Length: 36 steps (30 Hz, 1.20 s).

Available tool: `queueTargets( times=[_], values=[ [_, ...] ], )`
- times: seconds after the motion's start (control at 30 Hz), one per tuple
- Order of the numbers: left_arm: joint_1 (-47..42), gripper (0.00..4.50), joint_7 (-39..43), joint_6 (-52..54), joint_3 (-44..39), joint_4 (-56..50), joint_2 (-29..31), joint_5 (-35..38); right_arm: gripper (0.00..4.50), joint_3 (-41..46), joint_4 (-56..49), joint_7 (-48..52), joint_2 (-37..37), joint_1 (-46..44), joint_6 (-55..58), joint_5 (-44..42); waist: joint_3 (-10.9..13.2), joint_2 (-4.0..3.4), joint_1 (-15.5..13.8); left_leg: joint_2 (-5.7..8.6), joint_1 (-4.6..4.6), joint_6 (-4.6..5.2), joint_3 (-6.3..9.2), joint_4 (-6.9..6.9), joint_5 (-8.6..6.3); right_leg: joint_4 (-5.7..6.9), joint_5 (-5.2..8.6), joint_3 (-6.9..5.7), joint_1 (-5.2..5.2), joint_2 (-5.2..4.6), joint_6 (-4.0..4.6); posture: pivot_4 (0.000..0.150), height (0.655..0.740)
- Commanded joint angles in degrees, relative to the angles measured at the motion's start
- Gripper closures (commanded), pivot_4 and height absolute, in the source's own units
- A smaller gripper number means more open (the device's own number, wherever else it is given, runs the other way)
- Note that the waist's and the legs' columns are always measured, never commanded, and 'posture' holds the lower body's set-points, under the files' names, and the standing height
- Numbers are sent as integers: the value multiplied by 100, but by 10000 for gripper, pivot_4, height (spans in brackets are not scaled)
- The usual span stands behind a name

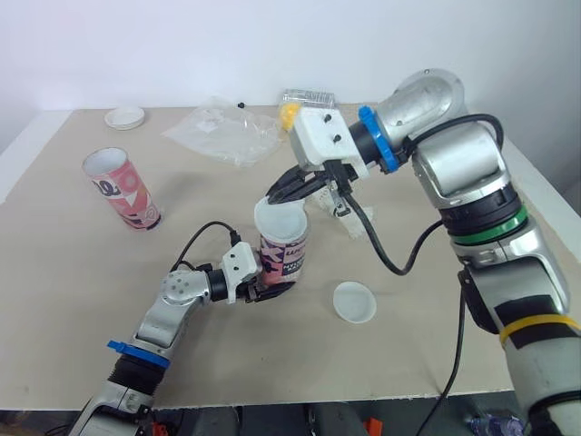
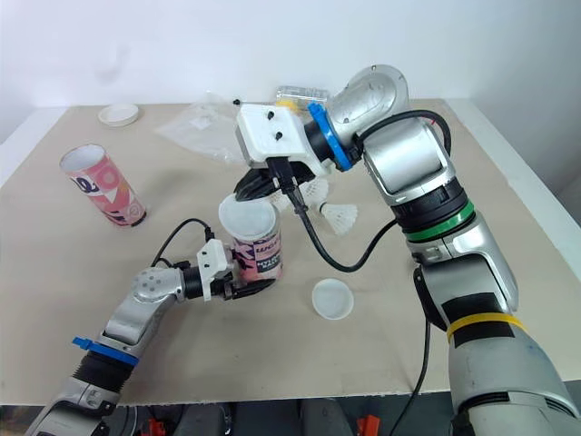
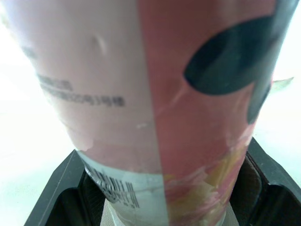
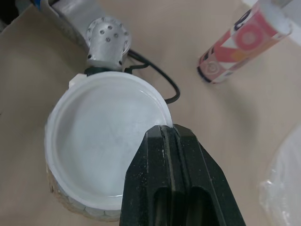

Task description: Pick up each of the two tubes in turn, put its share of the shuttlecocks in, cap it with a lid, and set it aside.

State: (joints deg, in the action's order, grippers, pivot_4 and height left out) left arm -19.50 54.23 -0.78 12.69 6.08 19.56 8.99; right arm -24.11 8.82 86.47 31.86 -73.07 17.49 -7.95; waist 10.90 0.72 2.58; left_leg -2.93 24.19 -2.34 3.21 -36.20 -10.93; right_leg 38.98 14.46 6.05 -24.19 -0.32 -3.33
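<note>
Left jaws: clamped on both sides of the lower part of the pink tube [image 1: 287, 256], holding it upright on the surface [image 1: 73, 300], near the front middle. Right jaws: pressed almost together on the rim of a white lid [image 4: 103, 141], coming down from above. Lid lying over the mouth of this same tube and covering it. Just behind the tube, white shuttlecocks [image 2: 340, 216] lying on the surface. Near the tube, to its right and closer to the front, a second lid [image 1: 354, 302], flat and loose. Well apart on the left, the other tube [image 1: 123, 189], with open mouth. Along the far edge, a third lid [image 1: 124, 117], a crumpled clear bag [image 1: 222, 132] and a clear box [image 1: 307, 96].
</note>
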Motion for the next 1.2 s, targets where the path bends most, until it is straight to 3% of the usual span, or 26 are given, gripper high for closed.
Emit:
queueTargets(
  times=[0.03, 0.43, 1.2],
  values=[
    [61, 14729, 25, 151, 149, 78, -21, -36, 44677, 38, 63, 130, 8, -123, -290, 122, 0, 0, 0, 0, 0, 0, 0, 0, 0, 0, 0, 0, 0, 0, 0, 1500, 7400],
    [42, 14729, 11, 202, 111, 107, -26, -37, 44677, 109, 646, 131, -157, -406, -843, 341, 0, 0, 2, 0, -2, -1, 0, -2, 1, 0, -2, 0, 2, 0, -1, 1500, 7400],
    [19, 14729, -25, 281, 64, 141, -58, 1, 44677, -61, 345, 358, -84, -80, -939, 451, 0, 0, 1, 0, -2, -1, 1, -2, 1, 0, -2, -1, 2, 0, -1, 1500, 7400]
  ],
)
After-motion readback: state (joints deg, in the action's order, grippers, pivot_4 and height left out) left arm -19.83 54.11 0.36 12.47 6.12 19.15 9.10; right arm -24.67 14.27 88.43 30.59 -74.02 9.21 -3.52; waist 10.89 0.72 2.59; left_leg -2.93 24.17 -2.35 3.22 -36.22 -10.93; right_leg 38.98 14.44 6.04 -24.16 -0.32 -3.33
